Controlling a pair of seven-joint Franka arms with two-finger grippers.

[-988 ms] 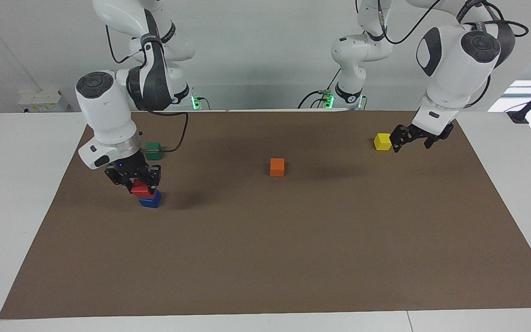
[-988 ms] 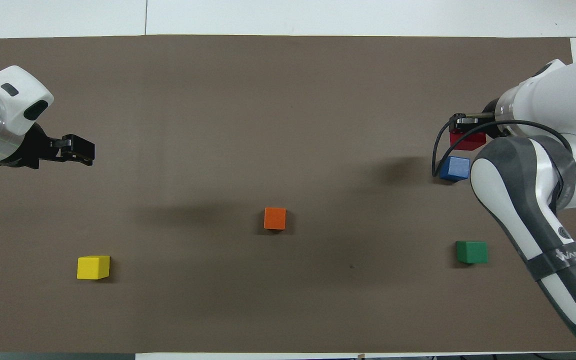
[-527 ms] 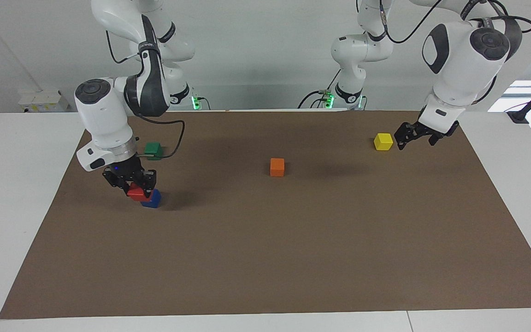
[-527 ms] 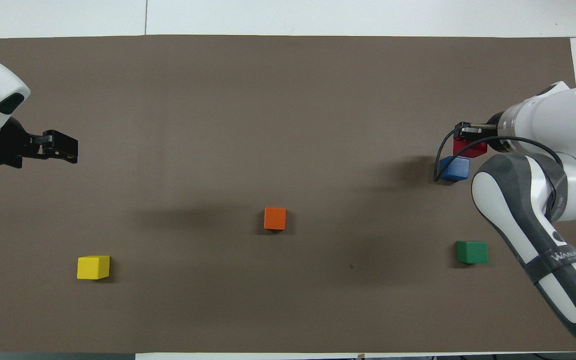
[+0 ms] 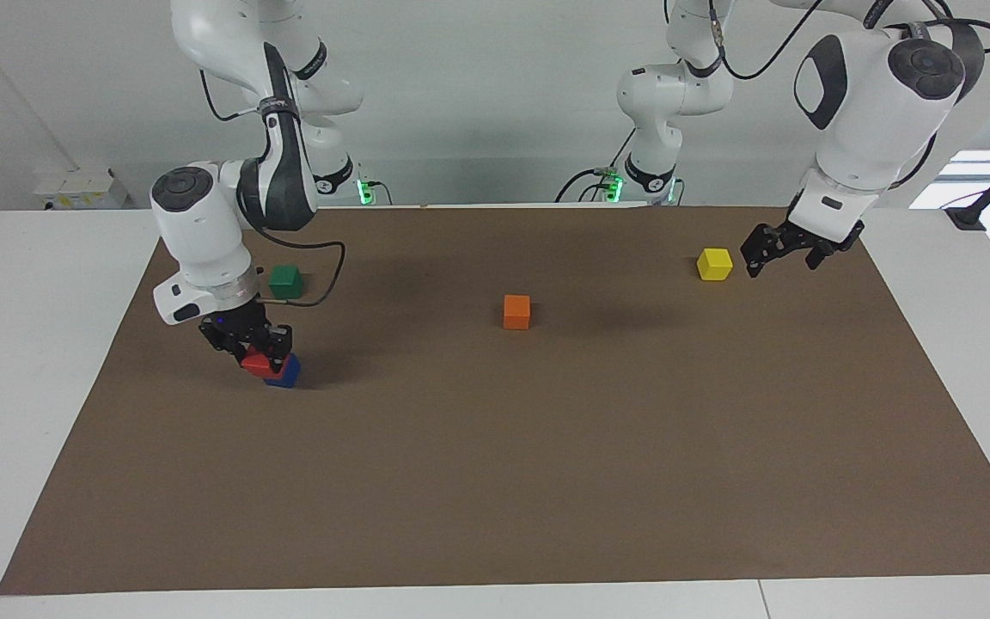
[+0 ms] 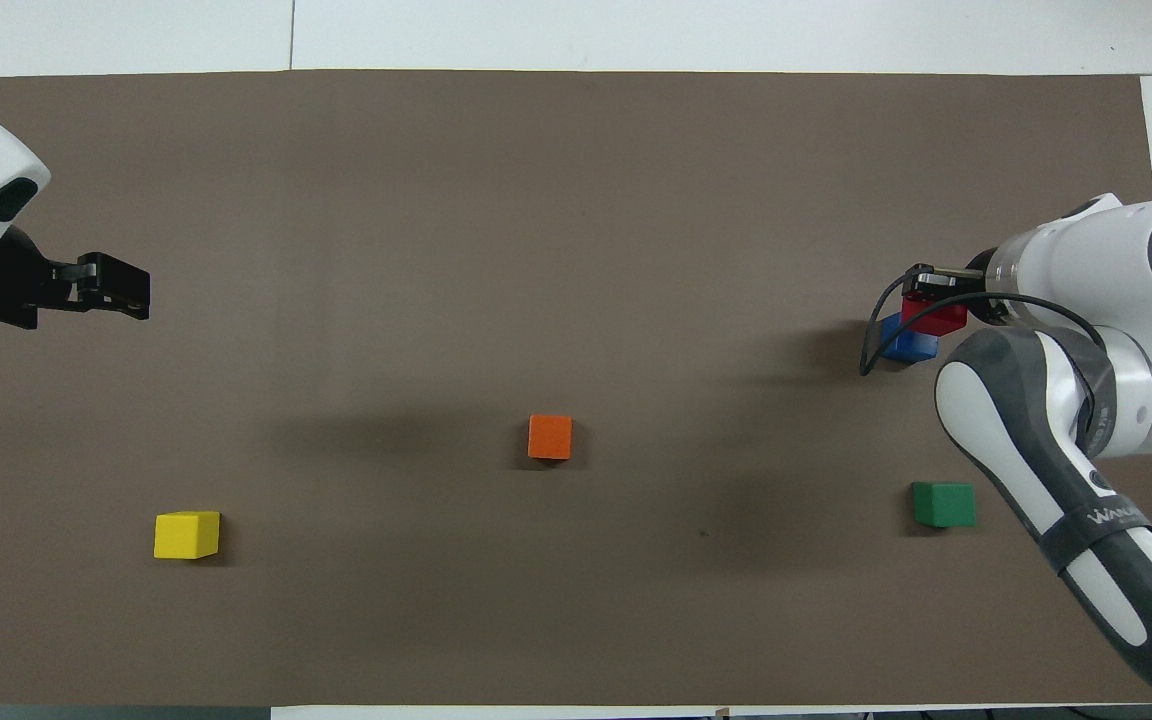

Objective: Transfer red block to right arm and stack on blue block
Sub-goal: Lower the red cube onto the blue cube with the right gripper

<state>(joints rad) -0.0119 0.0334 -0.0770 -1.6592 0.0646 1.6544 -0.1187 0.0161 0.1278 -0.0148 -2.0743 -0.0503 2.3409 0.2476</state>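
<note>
stacking step: the right tool (image 5: 259,351) is clenched on the red block (image 5: 256,364), low over the blue block (image 5: 284,372) but off-centre. next it needs squaring, then release. the left tool (image 5: 783,249), released, waits high above the table.

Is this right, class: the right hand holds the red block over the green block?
Not quite: the right hand holds the red block over the blue block, not the green block, which sits apart, nearer the robots. The facing view shows it.
</note>
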